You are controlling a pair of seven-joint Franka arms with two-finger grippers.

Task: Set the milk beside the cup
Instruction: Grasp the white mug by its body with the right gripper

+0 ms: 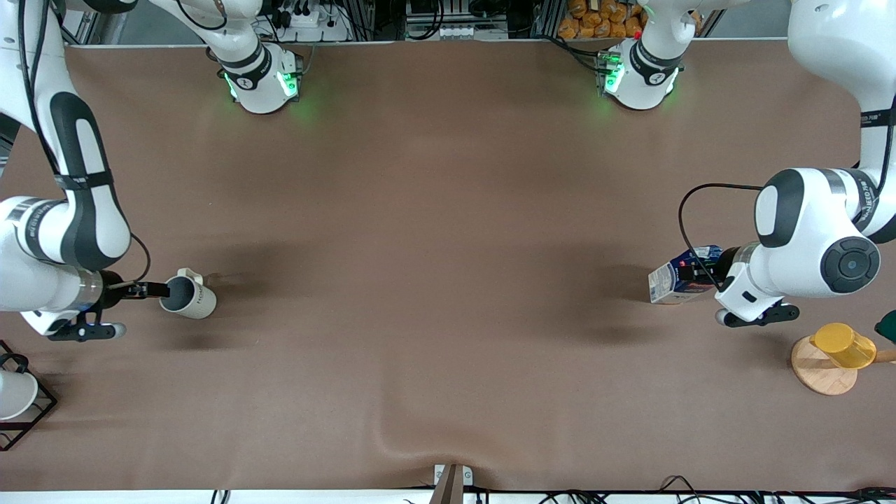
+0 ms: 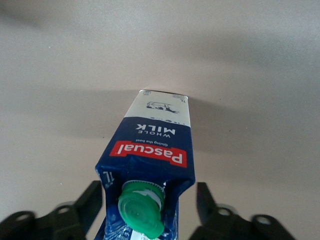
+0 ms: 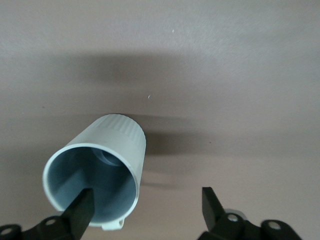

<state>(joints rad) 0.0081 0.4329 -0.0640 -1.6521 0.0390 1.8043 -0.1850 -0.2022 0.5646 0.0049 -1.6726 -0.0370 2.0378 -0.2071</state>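
Observation:
The milk (image 1: 672,283), a dark blue carton with a green cap, stands near the left arm's end of the table. My left gripper (image 1: 696,276) comes down on its top. In the left wrist view the milk (image 2: 155,135) fills the gap of the left gripper (image 2: 150,200), and the fingers are on either side of it, not yet closed on it. Its base touches the table. The beige cup (image 1: 192,301) stands near the right arm's end. My right gripper (image 1: 157,289) is open at its rim. In the right wrist view one finger (image 3: 82,207) of the right gripper (image 3: 147,202) is inside the cup (image 3: 120,135); the other is well outside.
A yellow cup (image 1: 843,345) hangs on a wooden mug stand with a round base, nearer the front camera than the milk. A white cup in a black wire frame (image 1: 14,395) stands at the right arm's end. The brown table cover (image 1: 448,245) stretches wide between cup and milk.

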